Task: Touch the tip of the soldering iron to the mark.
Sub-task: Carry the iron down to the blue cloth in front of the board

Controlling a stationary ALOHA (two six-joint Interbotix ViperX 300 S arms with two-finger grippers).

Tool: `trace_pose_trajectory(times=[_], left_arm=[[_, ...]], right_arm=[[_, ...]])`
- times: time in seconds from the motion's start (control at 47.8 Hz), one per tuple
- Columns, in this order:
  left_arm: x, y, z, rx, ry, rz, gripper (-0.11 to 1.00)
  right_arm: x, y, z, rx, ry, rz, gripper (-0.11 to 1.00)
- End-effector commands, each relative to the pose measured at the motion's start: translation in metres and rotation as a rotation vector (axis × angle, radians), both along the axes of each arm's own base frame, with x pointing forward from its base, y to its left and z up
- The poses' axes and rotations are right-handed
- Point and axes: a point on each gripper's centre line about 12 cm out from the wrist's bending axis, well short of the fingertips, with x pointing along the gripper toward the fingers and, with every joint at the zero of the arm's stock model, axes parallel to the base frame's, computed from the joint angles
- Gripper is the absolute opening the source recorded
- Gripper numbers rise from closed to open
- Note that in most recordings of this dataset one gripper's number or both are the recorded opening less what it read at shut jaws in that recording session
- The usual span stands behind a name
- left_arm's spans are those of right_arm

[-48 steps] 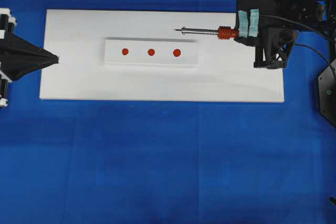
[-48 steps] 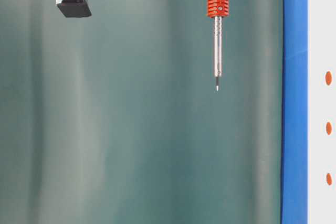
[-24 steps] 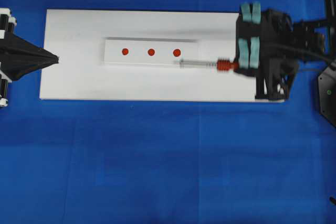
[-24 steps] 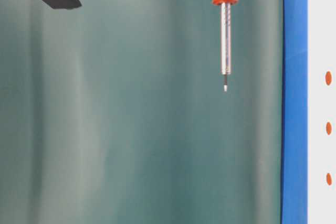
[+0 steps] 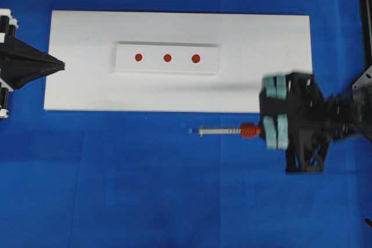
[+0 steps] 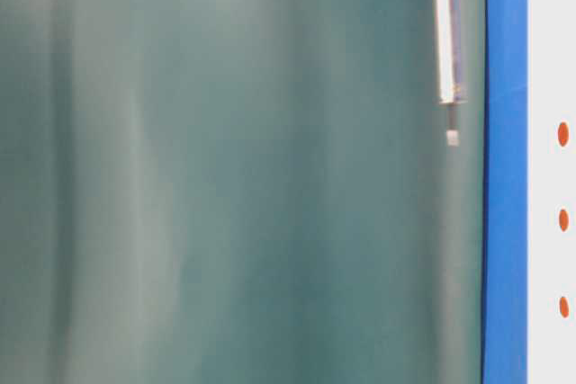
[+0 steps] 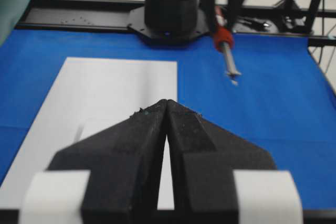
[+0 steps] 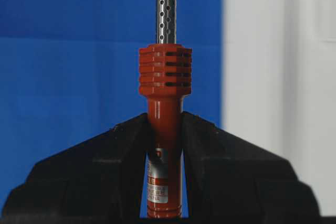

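- While the right gripper (image 5: 278,121) is clamping its black fingers (image 8: 121,171) on the orange-red handle of the slim soldering iron (image 5: 228,132), the tool is lying level above the blue cloth (image 5: 145,190), silver shaft pointing toward nine o'clock in the overhead view.
- Its pointed tip is sitting off the flat white board (image 5: 81,85), just past the board's six o'clock edge, and is touching nothing.
- From the right wrist camera, the iron (image 8: 165,103) is running straight up toward twelve o'clock between the two fingers, with blue cloth under the shaft and the white board at three o'clock.
- On the board, the white rectangular block (image 5: 167,69) is carrying three small red dots in a row; the middle dot, the mark (image 5: 167,58), is lying at about eleven o'clock from the tip, well apart from it.
- At the board's nine o'clock end, the left gripper (image 5: 61,64) is resting with its black fingers (image 7: 131,150) pressed together on nothing, tips pointing toward three o'clock.
- Seen from table level, only the blurred shaft (image 6: 446,33) is showing, hanging clear of the blue surface.
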Motion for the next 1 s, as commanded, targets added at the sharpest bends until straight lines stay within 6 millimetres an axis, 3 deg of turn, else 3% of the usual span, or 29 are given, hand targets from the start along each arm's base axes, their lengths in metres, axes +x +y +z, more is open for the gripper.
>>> trace_pose_trajectory(times=[0.0,0.272,0.67,0.837,0.984], left_arm=[[0.001,0.0,0.004,0.0,-0.017,-0.002,0.0],[0.001,0.0,0.005,-0.003,-0.02,-0.002,0.0],[0.001,-0.001,0.006,-0.011,-0.023,-0.006,0.0],[0.0,-0.001,0.005,-0.012,-0.021,-0.005,0.0],[0.0,-0.001,0.005,-0.011,-0.021,-0.006,0.0]], right_arm=[[0.007,0.014,0.01,-0.001,-0.034,0.013,0.06],[0.039,0.018,0.012,-0.075,-0.063,0.007,0.06],[0.131,0.016,0.009,-0.112,-0.081,-0.049,0.06],[0.138,0.018,0.007,-0.128,-0.078,-0.027,0.06],[0.139,0.015,-0.008,-0.132,-0.059,-0.025,0.06]])
